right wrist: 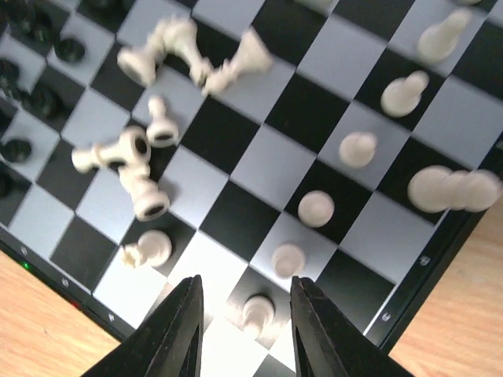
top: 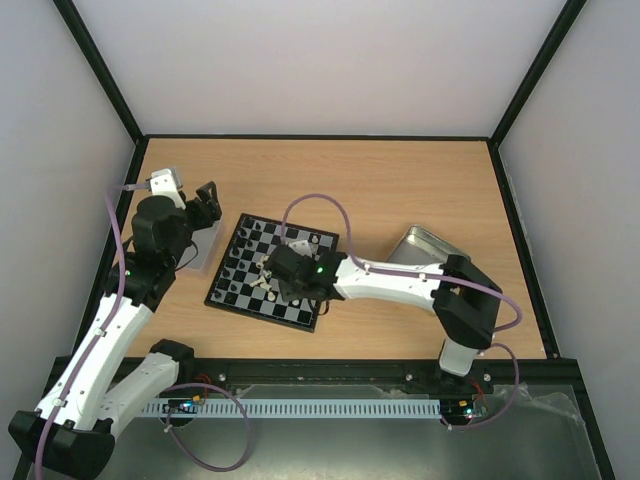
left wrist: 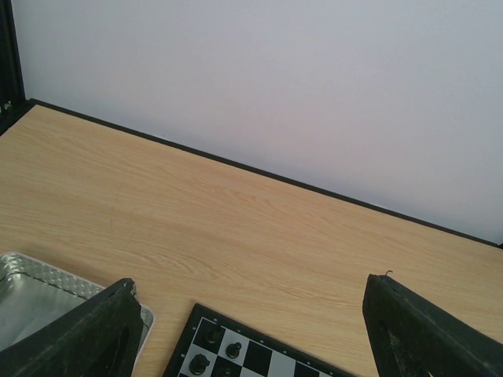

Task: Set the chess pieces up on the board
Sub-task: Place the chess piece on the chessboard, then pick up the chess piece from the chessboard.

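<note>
Above: black-and-grey chequered chessboard [top: 236,268] is sitting mid-frame on the table [top: 400,180]. Left wrist: left jaws are gaping empty, standing aside. Right wrist: right jaws are straddling an upright cream pawn [right wrist: 258,310], ungripped, lining up a grasp.

Overhead, the right gripper [top: 268,278] hides the middle of the board [top: 228,290], and honestly the chess pieces [top: 316,241] are too tiny to identify. Left wrist view crops the tin [left wrist: 47,273] at its edge.
</note>
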